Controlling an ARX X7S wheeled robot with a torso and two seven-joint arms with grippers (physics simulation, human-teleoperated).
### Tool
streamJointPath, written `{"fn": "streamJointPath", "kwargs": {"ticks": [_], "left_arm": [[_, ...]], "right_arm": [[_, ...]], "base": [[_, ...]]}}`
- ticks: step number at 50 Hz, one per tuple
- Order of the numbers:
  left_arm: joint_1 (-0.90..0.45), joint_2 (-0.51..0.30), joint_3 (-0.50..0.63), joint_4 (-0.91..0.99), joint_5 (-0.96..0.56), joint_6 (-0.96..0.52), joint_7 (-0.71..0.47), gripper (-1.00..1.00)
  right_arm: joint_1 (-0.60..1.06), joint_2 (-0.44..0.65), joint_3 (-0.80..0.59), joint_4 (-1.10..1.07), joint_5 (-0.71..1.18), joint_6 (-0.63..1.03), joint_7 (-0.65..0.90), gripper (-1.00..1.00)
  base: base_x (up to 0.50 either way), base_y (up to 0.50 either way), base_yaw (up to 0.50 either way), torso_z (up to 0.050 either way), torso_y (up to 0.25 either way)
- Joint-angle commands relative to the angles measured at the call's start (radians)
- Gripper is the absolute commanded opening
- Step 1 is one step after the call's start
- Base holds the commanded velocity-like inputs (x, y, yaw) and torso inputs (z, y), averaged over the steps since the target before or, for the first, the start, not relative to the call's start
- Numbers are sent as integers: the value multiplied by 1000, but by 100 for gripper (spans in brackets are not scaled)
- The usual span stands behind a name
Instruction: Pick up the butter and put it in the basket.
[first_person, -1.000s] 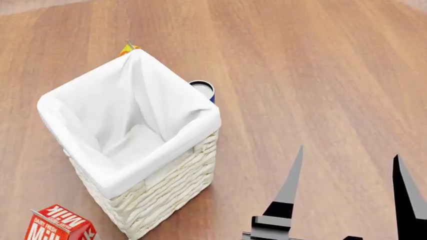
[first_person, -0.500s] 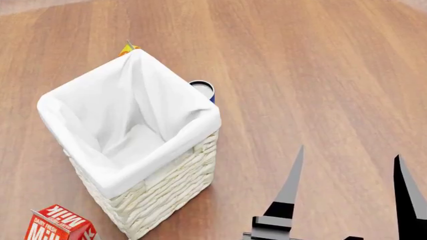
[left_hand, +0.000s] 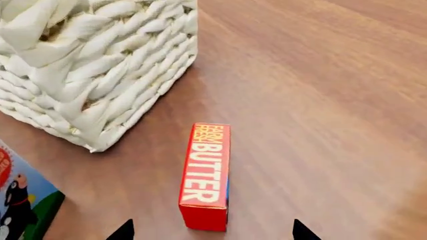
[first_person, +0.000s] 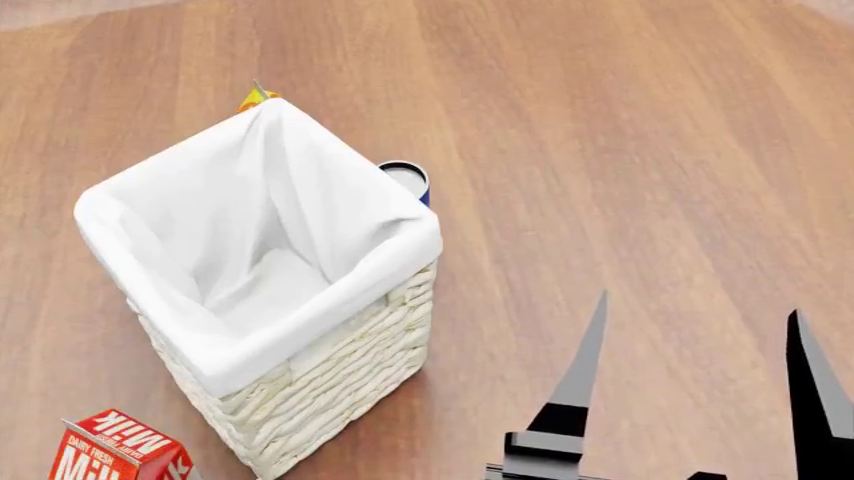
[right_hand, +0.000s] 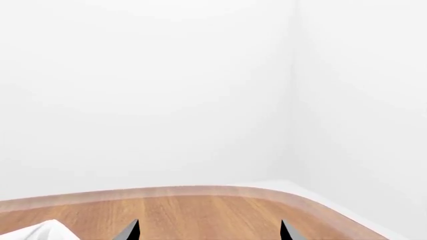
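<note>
- In my head view only my right gripper (first_person: 701, 320) shows, at the lower right: two long, dark, pointed fingers (first_person: 583, 360) rising from a grey-and-black block, tips up and away from me.
- Its jaws stand wide apart with nothing between them.
- My right wrist view catches just the two black fingertips (right_hand: 130, 231) at the picture's edge, again spread and empty, and aimed level rather than downward.
- My left gripper (left_hand: 211, 231) appears only in its own wrist view, as two small black fingertips (left_hand: 123, 231), spread wide, aimed down at the counter.
- I cannot see either arm or wrist.
</note>
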Motion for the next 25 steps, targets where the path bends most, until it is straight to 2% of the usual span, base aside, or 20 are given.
{"fn": "streamJointPath", "kwargs": {"ticks": [1,25], "left_arm": [[-47,4,12,-94,-1,16,23,100],[-142,12,29,-183,13,5,30,100]], "right_arm": [[-1,9,-6,8,4,-11,8,100],[0,23,-16,14,15,-20,26,100]], "base": [[0,0,0,0,0],[0,0,0,0,0]]}}
